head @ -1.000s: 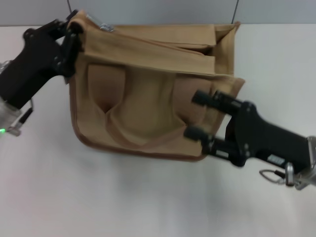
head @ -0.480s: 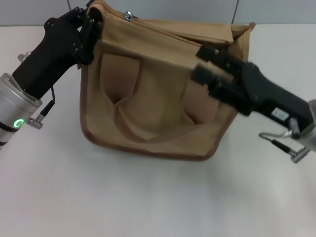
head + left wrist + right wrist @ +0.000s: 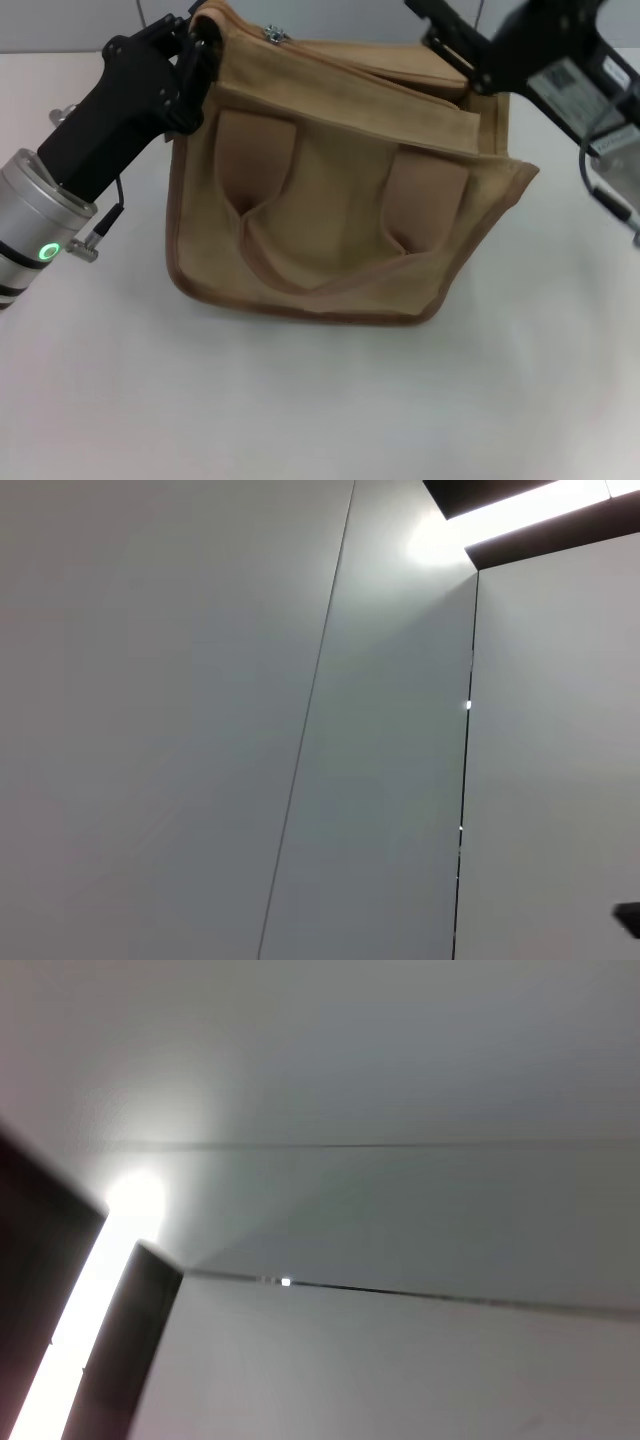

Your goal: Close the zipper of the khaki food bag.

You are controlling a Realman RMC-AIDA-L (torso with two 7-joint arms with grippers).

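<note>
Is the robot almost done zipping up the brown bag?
Not yet. The bag stands on the white table with its top flap gaping at the robot's right end, so the zipper looks mostly unclosed. The left gripper is at the bag's top left corner, near the silver pull. The right gripper is at the top right corner. Pulling it shut remains.

Left gripper (image 3: 192,50): fingertips against the far-left top corner of the khaki food bag (image 3: 330,200); nearly closed, gripping it.
Right gripper (image 3: 450,35): cut off by the head view's top edge; finger spread cannot be told.
Zipper (image 3: 272,34): only the silver pull shows; the track is hidden behind the bag's top flap.
Both wrist views: only grey wall panels (image 3: 200,730) and a bright strip light, no bag, no fingers.
</note>
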